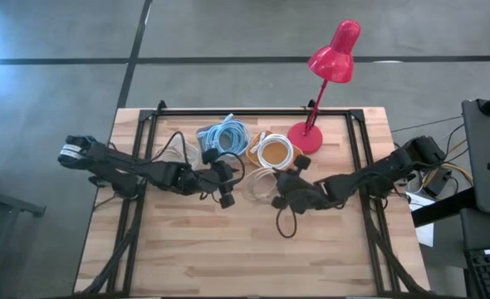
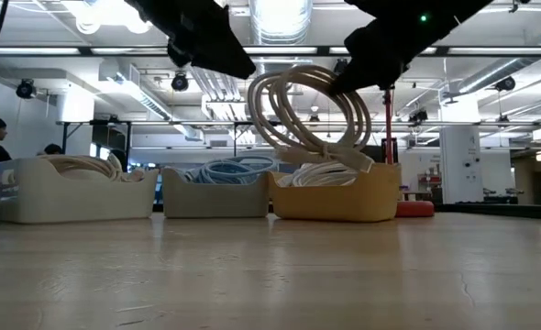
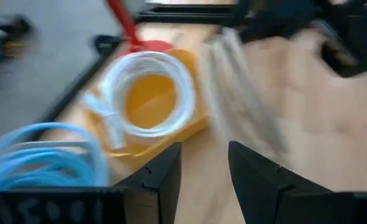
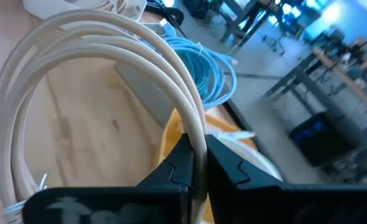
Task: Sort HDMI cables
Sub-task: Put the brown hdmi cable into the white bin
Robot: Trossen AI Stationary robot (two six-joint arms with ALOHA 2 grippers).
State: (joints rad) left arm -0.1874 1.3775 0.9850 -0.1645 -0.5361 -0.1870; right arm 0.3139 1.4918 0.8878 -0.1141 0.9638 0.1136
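A beige HDMI cable coil [image 2: 307, 115] hangs in the air in front of the bins, held by my right gripper [image 4: 199, 152], which is shut on it. In the high view this coil [image 1: 260, 187] sits just near of the yellow bin. My left gripper [image 3: 202, 171] is open and holds nothing; it hovers left of the coil [image 1: 224, 181]. Tan coils [image 1: 174, 149] lie in the left bin, light blue coils [image 1: 224, 135] in the middle bin, and a white coil [image 1: 274, 152] in the yellow bin. My right gripper pinches several strands of the beige coil's rim [image 4: 193, 127] between its two fingers, which lie across the strands. It comes from the table's right side, slanting down. The coil is lifted clear of the table, standing on edge, and its plug end [image 2: 358, 160] hangs at the bottom.
Three bins stand in a row at the far side: a beige one [image 2: 78, 192], a grey one [image 2: 215, 200] and a yellow one [image 2: 335, 202]. A red desk lamp [image 1: 328, 62] has its base [image 1: 305, 137] right of the yellow bin. Bare wood [image 1: 245, 249] lies near.
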